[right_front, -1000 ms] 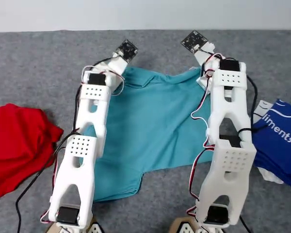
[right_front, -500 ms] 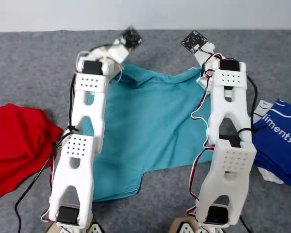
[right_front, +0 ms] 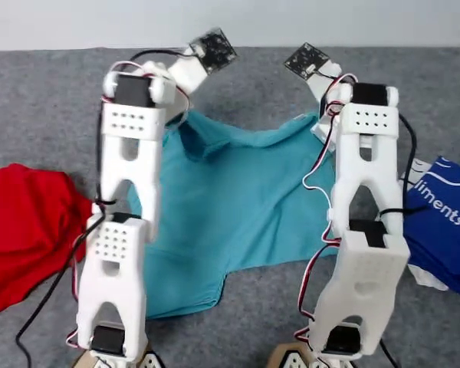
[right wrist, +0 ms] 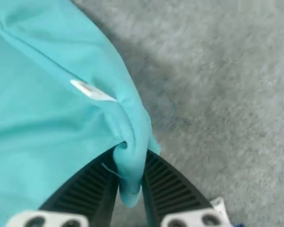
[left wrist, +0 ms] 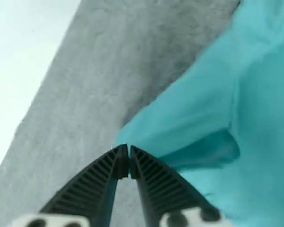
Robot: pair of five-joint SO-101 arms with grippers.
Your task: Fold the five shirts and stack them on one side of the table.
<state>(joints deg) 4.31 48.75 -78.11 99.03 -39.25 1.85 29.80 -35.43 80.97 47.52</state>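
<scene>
High view: the teal shirt (right_front: 238, 207) lies spread mid-tabletop (right_front: 46, 100), not yet folded.

Left wrist view: the left gripper (left wrist: 123, 163), all but closed, pinches the shirt's edge at its tips.

Right wrist view: the right gripper (right wrist: 130, 177) clamps bunched cloth.

The first fold is starting, I judge; next, both should carry the far edge toward the near edge.

Bare table (right_front: 54, 92) far side, red shirt (right_front: 23, 222) left, blue shirt (right_front: 445, 230) right
</scene>
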